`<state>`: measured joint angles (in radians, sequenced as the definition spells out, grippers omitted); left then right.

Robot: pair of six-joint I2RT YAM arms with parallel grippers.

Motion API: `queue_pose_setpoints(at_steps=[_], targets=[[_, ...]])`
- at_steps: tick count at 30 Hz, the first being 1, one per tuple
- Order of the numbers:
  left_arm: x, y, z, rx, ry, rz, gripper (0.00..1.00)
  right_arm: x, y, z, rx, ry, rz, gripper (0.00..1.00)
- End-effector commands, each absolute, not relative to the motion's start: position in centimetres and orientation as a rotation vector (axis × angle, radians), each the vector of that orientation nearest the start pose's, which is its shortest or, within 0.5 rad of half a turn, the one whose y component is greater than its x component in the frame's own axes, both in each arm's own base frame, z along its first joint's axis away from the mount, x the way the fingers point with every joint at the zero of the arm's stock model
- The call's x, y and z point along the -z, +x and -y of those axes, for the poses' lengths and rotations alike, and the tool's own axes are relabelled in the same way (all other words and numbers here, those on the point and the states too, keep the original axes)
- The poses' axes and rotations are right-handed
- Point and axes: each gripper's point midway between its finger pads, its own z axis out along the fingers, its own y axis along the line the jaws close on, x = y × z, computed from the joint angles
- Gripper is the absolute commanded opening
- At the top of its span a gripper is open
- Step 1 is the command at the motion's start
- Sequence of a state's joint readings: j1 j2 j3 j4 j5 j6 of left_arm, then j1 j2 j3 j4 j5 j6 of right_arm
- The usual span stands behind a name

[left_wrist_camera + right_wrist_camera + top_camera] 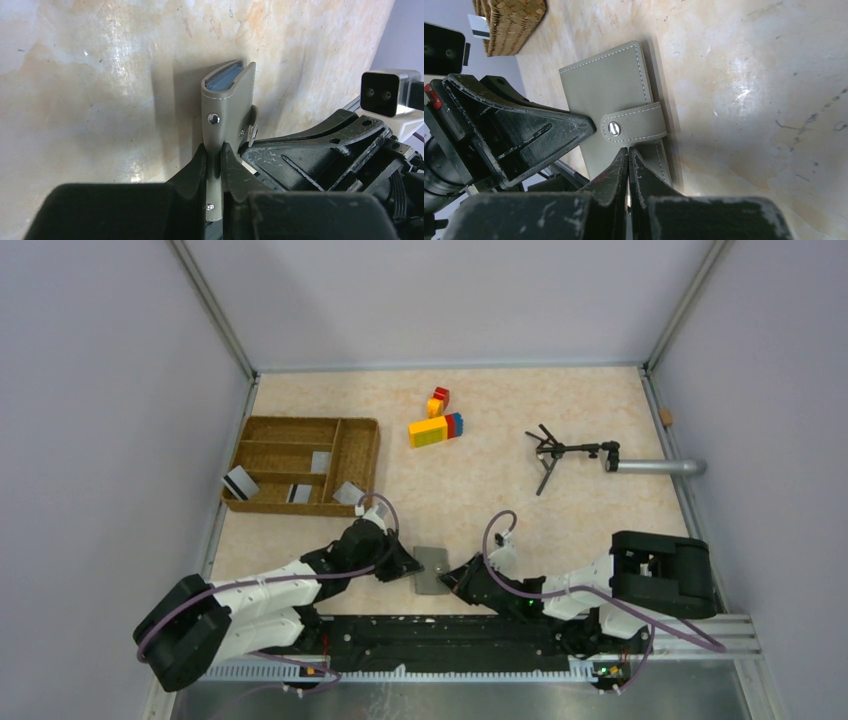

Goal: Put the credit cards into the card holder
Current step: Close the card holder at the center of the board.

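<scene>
Tightly, left claw (214, 151) on card holder (226, 100).

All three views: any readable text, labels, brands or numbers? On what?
None readable.
On the grey fold-over wallet: no print, only a metal snap stud.
On the silver-grey cards in the brown wicker tray: any print is too small to read.

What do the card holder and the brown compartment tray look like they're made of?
The card holder looks like matte grey leather or a synthetic imitation, I can't tell which: pale stitching edges it and a shiny, metal-looking snap fastens its strap. The tray looks like brown woven wicker or similar plant fibre; the weave shows on its wall.
</scene>
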<state>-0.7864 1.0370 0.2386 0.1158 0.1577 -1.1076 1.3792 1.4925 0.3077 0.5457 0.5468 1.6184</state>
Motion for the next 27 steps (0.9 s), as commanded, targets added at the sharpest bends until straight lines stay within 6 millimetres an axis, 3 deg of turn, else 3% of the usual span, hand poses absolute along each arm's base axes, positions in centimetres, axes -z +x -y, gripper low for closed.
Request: queue_pose_setpoints(at_steps=[1,5,10,18,23,27], targets=[[-3.7,15.8,24.1,1.070,-0.334,-2.490,0.00,4.5,10.2,-26.1,-0.709,0.442,-2.449,0.00],[-3.7,15.9,24.1,1.058,-0.318,-2.489,0.00,3.1,10.6,-27.1,-0.705,0.313,-2.425,0.00],[-3.8,16.2,23.8,1.020,-0.305,-2.489,0.00,-0.2,10.7,-28.8,-0.654,0.063,-2.416,0.01],[-4.2,16.4,23.9,1.013,-0.276,-2.485,0.00,-4.7,11.0,-28.4,-0.493,-0.156,-2.472,0.35],[-4.3,16.3,24.1,1.022,-0.265,-2.487,0.00,-5.8,12.7,-29.5,-0.450,-0.223,-2.484,0.44],[-4.2,16.2,24.2,1.025,-0.256,-2.491,0.00,-5.9,13.8,-31.4,-0.468,-0.269,-2.482,0.44]])
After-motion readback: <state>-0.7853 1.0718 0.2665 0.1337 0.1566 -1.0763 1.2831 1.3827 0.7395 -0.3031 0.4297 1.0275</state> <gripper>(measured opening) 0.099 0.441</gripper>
